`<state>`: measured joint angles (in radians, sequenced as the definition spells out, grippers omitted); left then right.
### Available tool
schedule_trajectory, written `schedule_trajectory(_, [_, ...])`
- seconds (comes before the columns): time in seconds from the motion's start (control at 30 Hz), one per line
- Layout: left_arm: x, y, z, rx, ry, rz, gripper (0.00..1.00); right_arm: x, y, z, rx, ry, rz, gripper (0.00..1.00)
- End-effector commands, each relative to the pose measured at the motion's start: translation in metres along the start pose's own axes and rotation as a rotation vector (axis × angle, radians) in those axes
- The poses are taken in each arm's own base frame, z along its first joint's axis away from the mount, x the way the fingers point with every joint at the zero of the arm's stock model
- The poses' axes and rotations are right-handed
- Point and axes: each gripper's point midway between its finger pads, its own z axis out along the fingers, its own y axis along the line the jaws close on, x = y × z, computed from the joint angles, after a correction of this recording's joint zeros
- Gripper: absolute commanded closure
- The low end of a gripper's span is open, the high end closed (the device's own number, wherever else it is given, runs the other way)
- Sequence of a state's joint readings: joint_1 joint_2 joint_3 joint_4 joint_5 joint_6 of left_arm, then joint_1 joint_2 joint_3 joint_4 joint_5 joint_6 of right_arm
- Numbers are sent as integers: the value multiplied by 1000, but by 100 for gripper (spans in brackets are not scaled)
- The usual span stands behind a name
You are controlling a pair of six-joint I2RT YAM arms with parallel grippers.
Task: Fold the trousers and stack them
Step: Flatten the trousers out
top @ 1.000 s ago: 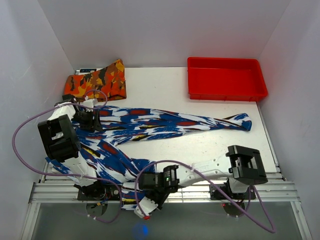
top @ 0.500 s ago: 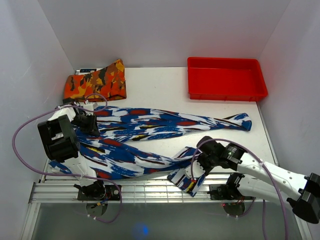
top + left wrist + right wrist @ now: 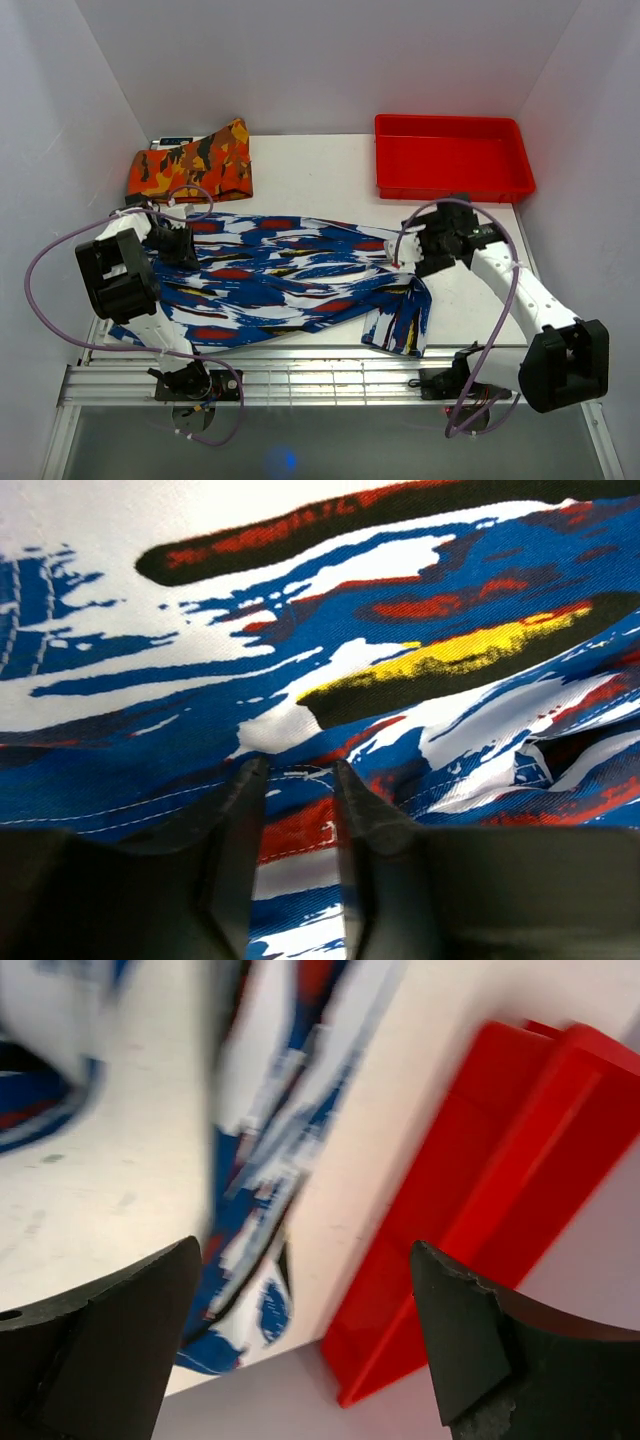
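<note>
Trousers (image 3: 280, 285) lie flat across the table (image 3: 330, 180), long axis left to right, my left gripper (image 3: 295, 790) partly open over fabric at their left end, my right gripper (image 3: 305, 1260) gaping empty just beside their right end, nearest for folding it.

White table (image 3: 310, 170) boxed by plain white walls (image 3: 330, 60); slotted metal rail (image 3: 330, 383) along near edge; even light.
</note>
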<state>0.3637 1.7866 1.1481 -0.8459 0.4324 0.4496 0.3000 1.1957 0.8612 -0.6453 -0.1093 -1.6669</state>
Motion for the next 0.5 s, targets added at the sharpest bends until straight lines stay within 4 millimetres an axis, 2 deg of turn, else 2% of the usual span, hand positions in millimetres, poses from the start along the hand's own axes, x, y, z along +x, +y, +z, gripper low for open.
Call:
schedule_trajectory(0.0, [-23,1,-20,-36,-78,29,54,9,-62,-35,177,-33,112,10])
schedule_trajectory(0.07, [-28,-2,-26,-36,-102,41,51,14,-53,-39,116,-62,267,10])
schedule_trajectory(0.1, [-32,-4,-32,-38,-124,51,49,24,-60,-55,119,-62,351,8])
schedule_trajectory(0.13, [-34,-8,-34,-27,-137,54,47,15,-29,-50,-28,-113,512,5])
schedule_trajectory(0.2, [-38,-11,-39,-18,-154,55,46,15,-4,-57,-145,-142,700,0])
schedule_trajectory(0.23, [-39,-15,-39,0,-160,56,45,0,23,-55,-282,-185,808,4])
schedule_trajectory(0.3, [-40,-17,-40,11,-167,49,45,-7,47,-54,-372,-202,1026,6])
schedule_trajectory(0.33, [-41,-19,-40,21,-170,49,44,-16,64,-47,-429,-204,1154,6])
schedule_trajectory(0.43, [-41,-20,-40,26,-168,47,44,-25,87,-32,-500,-181,1298,6])
schedule_trajectory(0.47, [-40,-20,-39,27,-165,44,44,-22,84,-25,-479,-179,1328,7])
